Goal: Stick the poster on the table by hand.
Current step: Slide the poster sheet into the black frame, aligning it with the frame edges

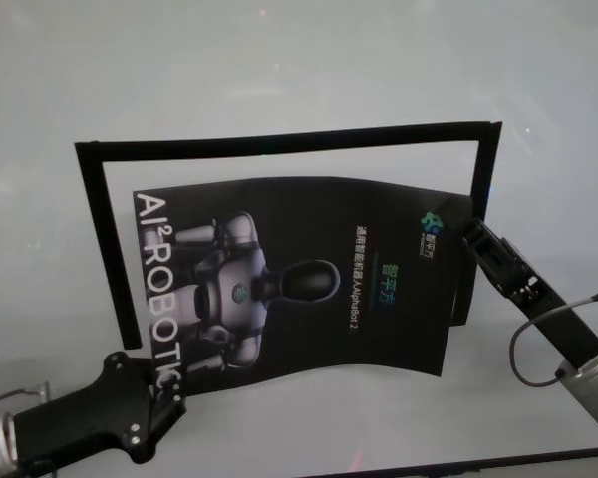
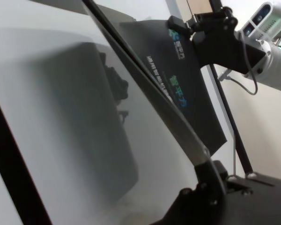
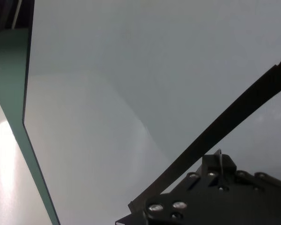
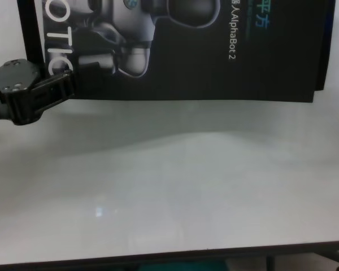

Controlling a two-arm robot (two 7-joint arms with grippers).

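The poster (image 1: 309, 289) is a black glossy sheet with a grey-white robot figure and white letters. It hangs bowed above the white table (image 1: 279, 80). My left gripper (image 1: 169, 393) is shut on its near left corner. My right gripper (image 1: 468, 231) is shut on its far right corner. In the left wrist view the poster (image 2: 187, 89) runs almost edge-on from my left gripper (image 2: 203, 164) to the right gripper (image 2: 178, 23). In the chest view the poster (image 4: 214, 51) casts a shadow on the table (image 4: 186, 186), with my left gripper (image 4: 62, 84) at its corner.
Narrow black tape strips (image 1: 279, 142) form a three-sided frame on the table behind and beside the poster. The table's near edge (image 4: 214, 251) is dark and thin. Another table edge (image 3: 28, 122) shows in the right wrist view.
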